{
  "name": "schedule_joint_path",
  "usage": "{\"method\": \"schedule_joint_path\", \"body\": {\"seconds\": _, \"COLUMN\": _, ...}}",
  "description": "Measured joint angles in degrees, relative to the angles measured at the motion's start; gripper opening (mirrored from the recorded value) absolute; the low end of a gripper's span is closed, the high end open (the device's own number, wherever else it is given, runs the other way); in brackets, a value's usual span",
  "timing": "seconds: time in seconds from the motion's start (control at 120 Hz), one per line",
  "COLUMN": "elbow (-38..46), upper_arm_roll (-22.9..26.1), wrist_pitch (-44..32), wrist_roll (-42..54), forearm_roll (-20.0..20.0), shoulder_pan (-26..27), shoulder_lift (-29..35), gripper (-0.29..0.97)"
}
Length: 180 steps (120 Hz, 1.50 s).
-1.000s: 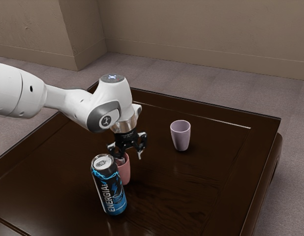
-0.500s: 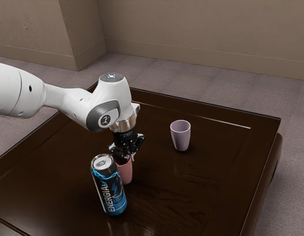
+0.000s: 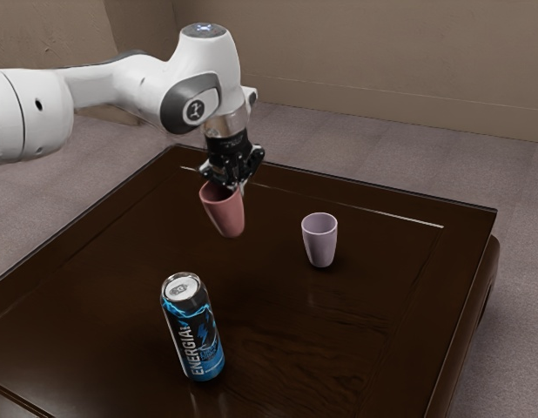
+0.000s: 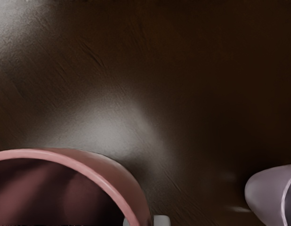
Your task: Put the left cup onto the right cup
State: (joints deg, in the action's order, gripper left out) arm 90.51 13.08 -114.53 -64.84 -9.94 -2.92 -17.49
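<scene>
Pink cup [image 3: 224, 213] — tapered, plain, slightly tilted — hangs above the table [image 3: 382, 287], its rim pinched by the gripper [image 3: 227, 178].

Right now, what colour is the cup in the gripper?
The held cup is pink, best seen in the exterior view.

A tall blue and black energy drink can [image 3: 193, 326] stands upright on the dark wooden table [image 3: 365, 340], toward the exterior view's lower left, with its silver top facing up and pale lettering running along its side. The table has a glossy top inside a raised rim. It sits on a greyish carpeted floor [image 3: 382, 152] before a beige wall [image 3: 382, 43]
</scene>
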Motion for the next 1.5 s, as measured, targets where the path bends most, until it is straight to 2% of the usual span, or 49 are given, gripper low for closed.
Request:
{"method": "schedule_joint_path", "body": {"seconds": 0.142, "elbow": -11.0, "upper_arm_roll": 3.7, "wrist_pitch": 7.0, "wrist_roll": 2.8, "forearm_roll": -0.7, "shoulder_pan": 0.5, "shoulder_lift": -5.1, "gripper": -0.10}}
{"method": "schedule_joint_path", "body": {"seconds": 0.308, "elbow": -20.7, "upper_arm_roll": 6.6, "wrist_pitch": 14.0, "wrist_roll": 4.9, "forearm_roll": -2.1, "shoulder_pan": 4.3, "shoulder_lift": -10.5, "gripper": -0.10}}
{"method": "schedule_joint_path", "body": {"seconds": 0.583, "elbow": -38.5, "upper_arm_roll": 8.9, "wrist_pitch": 19.5, "wrist_roll": 8.4, "forearm_roll": -9.9, "shoulder_pan": 7.0, "shoulder_lift": -23.3, "gripper": -0.10}}
{"method": "schedule_joint_path", "body": {"seconds": 0.708, "elbow": -40.6, "upper_arm_roll": 10.9, "wrist_pitch": 17.4, "wrist_roll": 9.8, "forearm_roll": -12.9, "shoulder_pan": 8.4, "shoulder_lift": -25.9, "gripper": -0.10}}
{"method": "schedule_joint_path", "body": {"seconds": 0.958, "elbow": -47.5, "upper_arm_roll": 10.8, "wrist_pitch": 13.4, "wrist_roll": 12.8, "forearm_roll": -16.5, "shoulder_pan": 10.8, "shoulder_lift": -30.7, "gripper": -0.10}}
{"method": "schedule_joint_path", "body": {"seconds": 1.217, "elbow": -47.8, "upper_arm_roll": 10.6, "wrist_pitch": 11.2, "wrist_roll": 15.3, "forearm_roll": -17.1, "shoulder_pan": 10.9, "shoulder_lift": -32.1, "gripper": -0.10}}
{"method": "schedule_joint_path", "body": {"seconds": 1.5, "elbow": -47.8, "upper_arm_roll": 10.9, "wrist_pitch": 15.0, "wrist_roll": 16.3, "forearm_roll": -16.3, "shoulder_pan": 10.9, "shoulder_lift": -32.0, "gripper": -0.10}}
